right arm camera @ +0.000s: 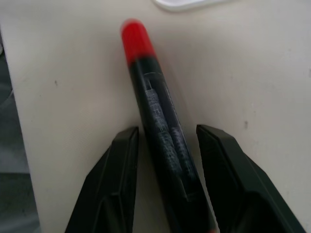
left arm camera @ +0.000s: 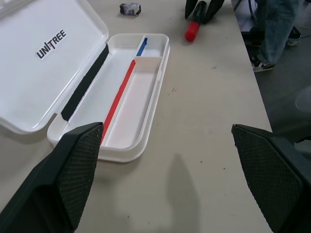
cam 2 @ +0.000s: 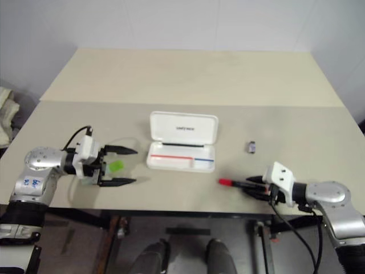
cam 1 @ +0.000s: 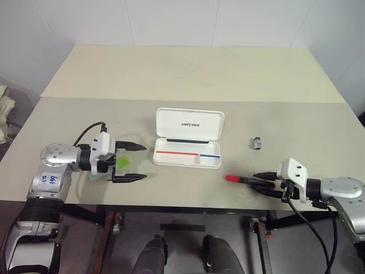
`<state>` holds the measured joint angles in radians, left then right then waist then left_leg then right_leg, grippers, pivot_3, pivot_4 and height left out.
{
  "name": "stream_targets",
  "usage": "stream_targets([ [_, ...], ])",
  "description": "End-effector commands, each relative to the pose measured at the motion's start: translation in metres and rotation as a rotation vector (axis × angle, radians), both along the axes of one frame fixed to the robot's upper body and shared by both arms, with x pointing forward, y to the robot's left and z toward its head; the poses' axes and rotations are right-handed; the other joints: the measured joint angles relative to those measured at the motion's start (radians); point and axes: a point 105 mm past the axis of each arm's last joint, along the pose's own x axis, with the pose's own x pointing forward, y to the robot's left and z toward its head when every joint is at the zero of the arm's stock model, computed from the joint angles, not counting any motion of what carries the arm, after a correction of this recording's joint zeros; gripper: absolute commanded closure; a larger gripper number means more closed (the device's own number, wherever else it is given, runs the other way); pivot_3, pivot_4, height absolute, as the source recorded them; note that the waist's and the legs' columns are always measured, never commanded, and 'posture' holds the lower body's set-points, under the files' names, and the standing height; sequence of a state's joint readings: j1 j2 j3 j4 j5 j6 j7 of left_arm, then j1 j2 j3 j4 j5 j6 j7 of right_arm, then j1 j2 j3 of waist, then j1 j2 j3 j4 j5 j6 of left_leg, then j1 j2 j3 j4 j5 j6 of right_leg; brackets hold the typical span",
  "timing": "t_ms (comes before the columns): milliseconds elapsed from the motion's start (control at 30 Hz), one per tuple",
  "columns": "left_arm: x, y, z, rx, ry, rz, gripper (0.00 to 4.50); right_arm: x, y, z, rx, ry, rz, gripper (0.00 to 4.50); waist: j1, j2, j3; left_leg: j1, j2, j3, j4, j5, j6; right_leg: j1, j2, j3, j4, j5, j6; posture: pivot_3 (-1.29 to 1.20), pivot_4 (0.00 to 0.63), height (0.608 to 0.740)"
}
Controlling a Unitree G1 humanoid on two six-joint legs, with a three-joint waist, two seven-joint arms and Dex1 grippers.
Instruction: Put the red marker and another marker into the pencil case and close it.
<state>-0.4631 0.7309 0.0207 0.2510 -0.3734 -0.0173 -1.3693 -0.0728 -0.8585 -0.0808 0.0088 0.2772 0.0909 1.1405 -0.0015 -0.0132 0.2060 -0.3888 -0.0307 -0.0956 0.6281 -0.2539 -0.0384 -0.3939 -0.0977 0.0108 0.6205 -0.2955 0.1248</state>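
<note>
Right gripper (right arm camera: 165, 145): fingers partly apart, straddling the red marker's barrel, not clamped on it.
Red marker (cam 1: 242, 179): lay near the table's (cam 1: 188, 74) front edge, red cap toward the case; likely light, stiff, slick; best taken mid-barrel.
Left gripper (cam 1: 130, 162): spread wide, empty; green marker (cam 1: 122, 163) under it.
Pencil case (cam 1: 188, 145): open between both grippers, bare room around.
Small grey object (cam 1: 257, 142): beyond the right gripper.

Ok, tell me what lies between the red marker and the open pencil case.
Only bare tabletop lies between the red marker and the pencil case; the left eye view shows it.
</note>
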Motion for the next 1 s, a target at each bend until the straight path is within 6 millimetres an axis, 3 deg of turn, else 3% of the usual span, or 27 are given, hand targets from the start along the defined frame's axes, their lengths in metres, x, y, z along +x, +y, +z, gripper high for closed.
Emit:
stream_targets([
  [33,0.003,-0.001,0.006,0.006,-0.034,-0.013,0.0,0.001,-0.005,-0.012,-0.041,0.03,0.002,2.68,-0.001,0.0,0.0,0.0,0.0,0.0,0.0,0.0,0.0,0.0,0.0,0.0,0.0,0.0,0.0,0.0,0.15,0.74],
  [200,0.004,-0.002,0.008,0.006,-0.042,-0.015,0.0,0.004,0.003,-0.007,-0.023,0.008,0.026,3.88,-0.002,-0.002,-0.001,0.002,0.0,0.0,0.002,0.0,0.0,0.002,0.0,0.0,0.0,0.001,0.0,0.0,0.15,0.74],
  [367,0.004,-0.001,0.007,0.009,-0.042,-0.015,0.0,0.006,0.009,0.003,-0.022,-0.049,0.045,3.88,-0.002,-0.002,-0.001,0.002,0.001,0.001,0.002,0.002,0.0,0.002,0.0,0.0,0.0,0.001,-0.001,0.0,0.15,0.74],
  [533,0.003,0.0,0.006,0.01,-0.043,-0.009,0.0,0.012,0.026,0.045,0.045,-0.163,0.089,3.88,-0.004,-0.001,0.0,0.001,0.001,0.001,0.001,0.002,-0.001,0.0,0.0,0.0,0.001,0.001,-0.001,0.0,0.15,0.74],
  [633,0.004,0.006,0.006,0.014,-0.049,0.008,0.0,0.012,0.046,0.08,0.072,-0.228,0.182,3.88,-0.003,0.0,0.0,0.001,0.002,0.001,0.001,0.002,-0.001,0.0,0.0,0.0,0.001,0.001,-0.001,0.0,0.15,0.74],
  [733,0.004,0.008,0.006,0.013,-0.053,0.02,0.0,0.014,0.061,0.094,0.086,-0.247,0.243,3.88,-0.001,0.0,0.0,0.001,0.002,0.0,0.0,0.001,-0.002,-0.001,0.0,-0.001,0.001,0.001,-0.001,0.0,0.15,0.74],
  [833,0.005,0.01,0.005,0.012,-0.056,0.03,0.0,0.022,0.081,0.101,0.101,-0.263,0.296,3.88,-0.001,0.0,0.0,0.0,0.001,-0.001,0.0,0.0,-0.001,-0.001,0.0,-0.001,-0.001,0.001,-0.001,0.0,0.15,0.74],
  [1000,0.006,0.011,0.004,0.007,-0.053,0.046,0.0,0.035,0.103,0.092,0.07,-0.279,0.357,3.88,0.0,0.0,0.0,-0.001,0.001,0.0,-0.001,0.0,-0.001,-0.002,0.0,-0.002,-0.001,0.0,-0.001,0.0,0.15,0.74],
])
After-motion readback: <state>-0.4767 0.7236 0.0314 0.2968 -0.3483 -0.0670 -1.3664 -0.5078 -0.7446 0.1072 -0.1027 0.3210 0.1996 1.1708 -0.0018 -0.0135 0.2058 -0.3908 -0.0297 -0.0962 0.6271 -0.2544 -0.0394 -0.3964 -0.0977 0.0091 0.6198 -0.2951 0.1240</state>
